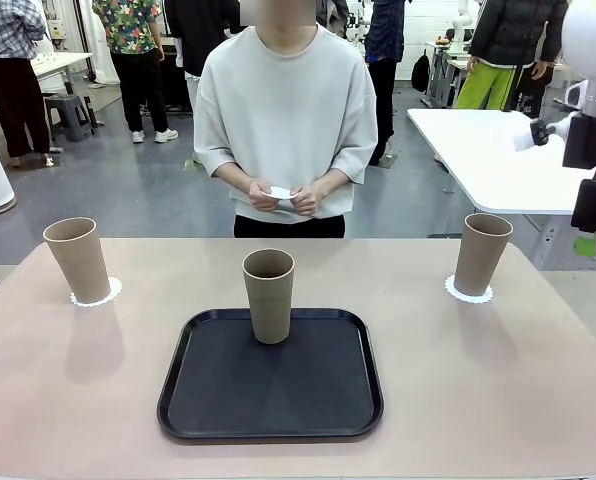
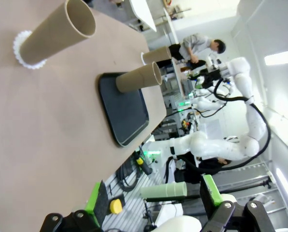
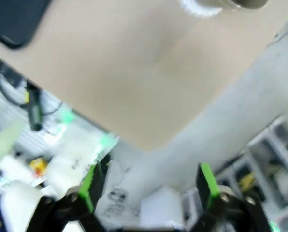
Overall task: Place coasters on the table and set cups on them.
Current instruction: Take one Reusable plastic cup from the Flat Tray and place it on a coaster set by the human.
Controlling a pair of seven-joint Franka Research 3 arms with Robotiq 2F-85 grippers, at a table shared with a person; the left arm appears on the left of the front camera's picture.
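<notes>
Two tan cups stand on white scalloped coasters on the beige table (image 1: 458, 400): one cup (image 1: 78, 258) on the far-left coaster (image 1: 100, 294), one cup (image 1: 481, 252) on the far-right coaster (image 1: 468, 291). A third cup (image 1: 269, 295) stands on the black tray (image 1: 268, 390) with no coaster under it. The person holds a white coaster (image 1: 281, 192) in both hands at the far side. My left gripper (image 2: 153, 198) is open above the table's left end, away from the nearest cup (image 2: 57, 34). My right gripper (image 3: 148, 186) is open in the air off the table's right edge.
A white table (image 1: 488, 150) stands beyond the far right corner, behind my raised right arm (image 1: 593, 150). Other people stand farther back in the room. Bare tabletop lies on both sides of the tray and in front of it.
</notes>
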